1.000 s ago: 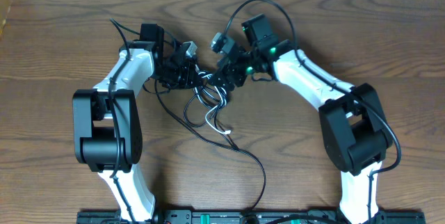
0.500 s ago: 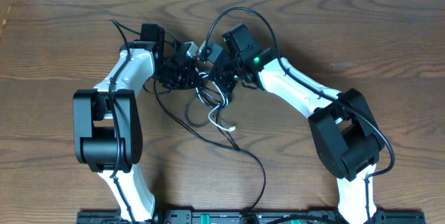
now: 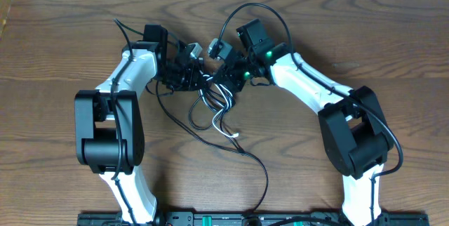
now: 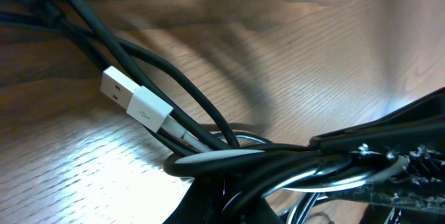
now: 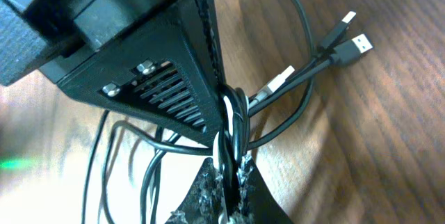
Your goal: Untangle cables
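The cables (image 3: 212,101) lie in a knot of black and white loops between the two arms at mid-table. One long black cable trails toward the front edge (image 3: 264,175). My left gripper (image 3: 191,77) is shut on the bundle from the left. In the left wrist view its jaws (image 4: 233,195) clamp black and white strands, and a white USB plug (image 4: 136,103) lies just beyond. My right gripper (image 3: 226,76) meets the bundle from the right. Its fingertips (image 5: 229,177) are shut on a white strand and a black one. Three plug ends (image 5: 351,42) fan out past it.
Both white arms reach in from the front corners, wrists almost touching over the knot. A thick black arm cable (image 3: 261,10) arches above the right wrist. The white cable's loose end (image 3: 233,136) lies on the wood table (image 3: 365,36) just in front of the knot.
The right gripper has closed on the cable bundle. Its arm swung left toward the left gripper, then eased back right, pulling the loops slightly. The left arm stayed put.
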Robot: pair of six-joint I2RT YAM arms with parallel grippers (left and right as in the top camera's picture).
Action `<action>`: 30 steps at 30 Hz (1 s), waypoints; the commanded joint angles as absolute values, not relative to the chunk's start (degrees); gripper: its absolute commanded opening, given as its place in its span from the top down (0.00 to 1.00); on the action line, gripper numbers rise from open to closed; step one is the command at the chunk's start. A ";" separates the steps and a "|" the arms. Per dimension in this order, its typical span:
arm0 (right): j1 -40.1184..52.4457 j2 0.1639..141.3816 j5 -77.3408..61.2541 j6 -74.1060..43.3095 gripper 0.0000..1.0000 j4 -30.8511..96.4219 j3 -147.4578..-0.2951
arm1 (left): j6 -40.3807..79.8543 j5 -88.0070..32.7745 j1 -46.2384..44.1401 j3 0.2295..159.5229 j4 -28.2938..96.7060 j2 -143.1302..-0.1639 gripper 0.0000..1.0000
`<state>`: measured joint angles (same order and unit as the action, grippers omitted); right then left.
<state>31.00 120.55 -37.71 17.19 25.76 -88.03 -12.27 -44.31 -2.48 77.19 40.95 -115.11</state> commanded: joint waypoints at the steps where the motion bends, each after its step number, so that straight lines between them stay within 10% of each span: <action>1: 30.46 117.30 -46.89 17.85 0.99 29.32 -87.90 | -12.34 -42.61 -1.74 78.22 39.94 -115.74 0.93; 21: 32.10 117.32 -41.45 17.82 0.76 28.73 -87.90 | -12.34 -42.63 -1.74 78.22 39.94 -115.74 0.93; 30: 32.21 117.32 -41.28 17.56 0.99 26.57 -87.90 | -12.36 -42.61 -1.74 78.22 39.94 -115.74 0.93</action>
